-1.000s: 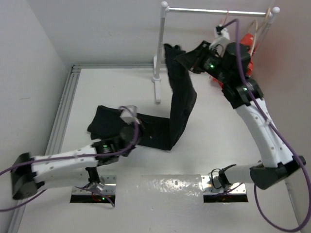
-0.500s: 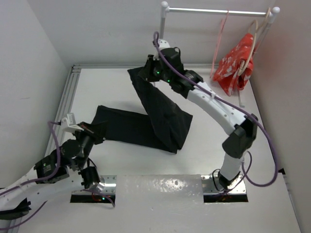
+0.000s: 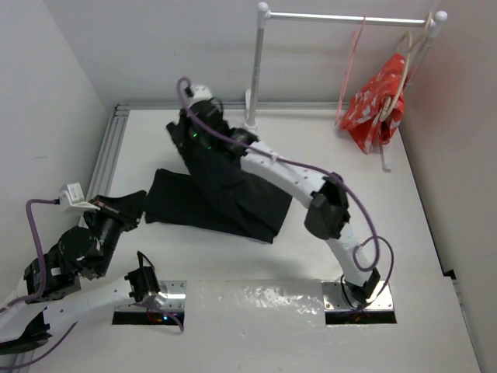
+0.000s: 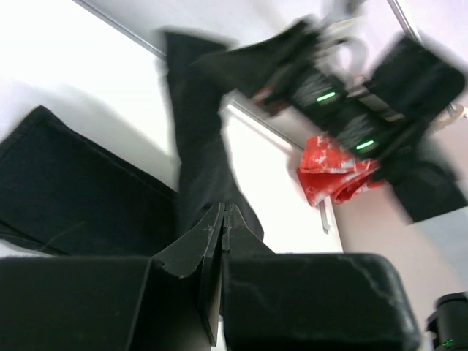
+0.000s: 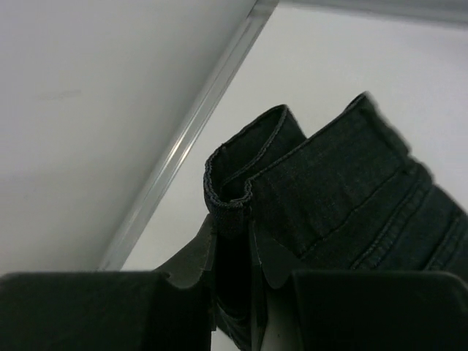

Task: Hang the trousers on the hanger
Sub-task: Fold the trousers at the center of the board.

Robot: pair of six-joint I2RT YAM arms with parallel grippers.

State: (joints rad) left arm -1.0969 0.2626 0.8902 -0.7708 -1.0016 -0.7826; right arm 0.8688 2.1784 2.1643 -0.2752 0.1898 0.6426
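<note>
At back-left of the worktop (image 3: 435, 202), your right tool (image 3: 191, 130) is pinched nearly closed on an edge of the trousers (image 3: 233, 200). The hanger (image 3: 351, 62) hangs well to its right. Left tool (image 3: 126, 208) is closed and empty.

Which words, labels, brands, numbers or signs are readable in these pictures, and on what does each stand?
None is readable in any view. The long black trousers of soft fabric show only seams; the red white-patterned cloth bears marks too small to read; the thin pink-red wire hanger is bare.
</note>
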